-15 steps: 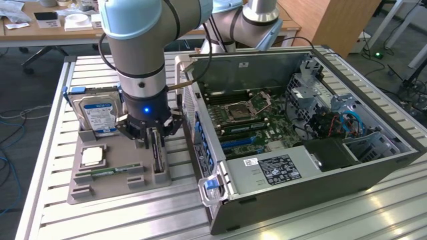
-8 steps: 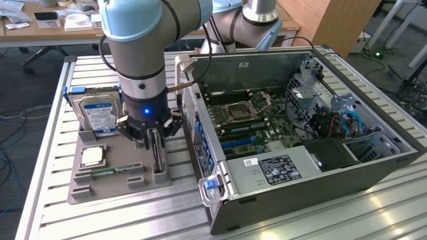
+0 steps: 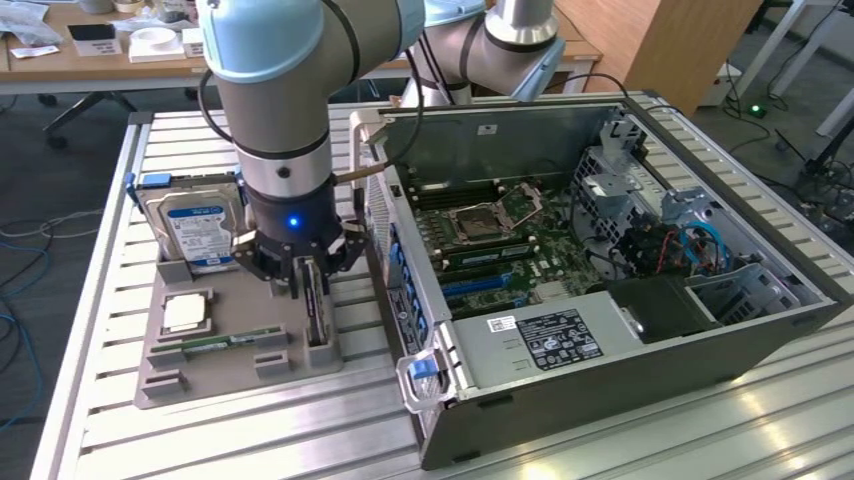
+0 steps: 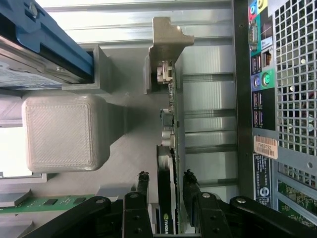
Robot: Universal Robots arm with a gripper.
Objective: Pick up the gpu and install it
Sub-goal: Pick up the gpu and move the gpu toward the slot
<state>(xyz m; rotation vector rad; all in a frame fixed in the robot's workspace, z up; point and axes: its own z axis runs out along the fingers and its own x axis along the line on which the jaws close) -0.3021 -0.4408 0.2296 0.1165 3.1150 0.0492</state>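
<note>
The pick-up looks to be in hand: the gripper (image 3: pixel 310 285), its fingers (image 4: pixel 143 186) spread and not yet pinching, straddles the gpu (image 4: pixel 167 208), which stands on edge in the grey holder (image 3: pixel 214 375) just beside the computer case (image 3: pixel 601 390); the grasp calls for an even squeeze on both flat faces.

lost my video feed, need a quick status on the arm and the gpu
Black fingers open, straddling the thin dark gpu card with silvery bracket. Card upright in grey holder tray, not lifted. Nothing between fingers and card.
</note>
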